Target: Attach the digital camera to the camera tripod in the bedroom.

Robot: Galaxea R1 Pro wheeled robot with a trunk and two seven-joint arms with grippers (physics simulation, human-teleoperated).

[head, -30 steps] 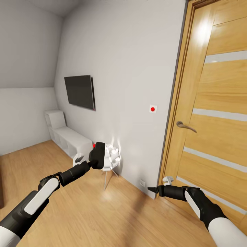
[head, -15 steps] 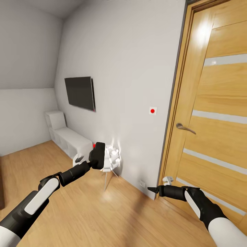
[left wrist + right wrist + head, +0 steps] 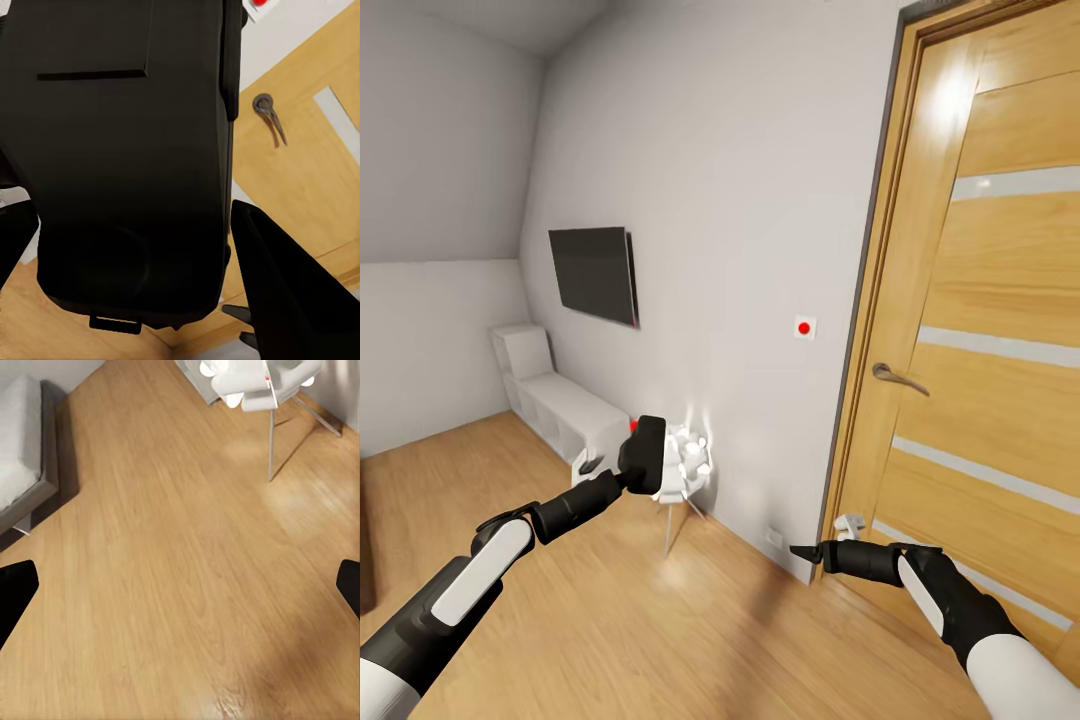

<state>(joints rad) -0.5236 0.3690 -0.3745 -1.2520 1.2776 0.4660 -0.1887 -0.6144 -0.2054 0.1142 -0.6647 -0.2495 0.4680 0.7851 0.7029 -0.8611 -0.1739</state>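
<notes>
The digital camera point(image 3: 644, 457), a boxy black body with a tiny red dot at its edge, is held up in front of me with my left gripper point(image 3: 635, 465) shut on it. In the left wrist view the digital camera point(image 3: 127, 150) takes up most of the picture, with a dark finger point(image 3: 274, 289) against its side. My right gripper point(image 3: 800, 551) hangs low near the door frame, and in the right wrist view its fingertips point(image 3: 15, 592) stand wide apart over bare wood floor, open and holding nothing. The camera tripod is out of view.
A wooden door point(image 3: 980, 300) with a metal handle point(image 3: 900, 378) stands shut at the right. On the white wall hang a black screen point(image 3: 595, 270) and a red-dot switch point(image 3: 804, 327). A white ball-cluster lamp point(image 3: 688, 462) and a white bench point(image 3: 555, 405) stand along it. A grey bed edge point(image 3: 22, 442) is nearby.
The whole picture has drifted slightly, so the camera view moved. Both arms keep the same pose and the left gripper still holds the digital camera.
</notes>
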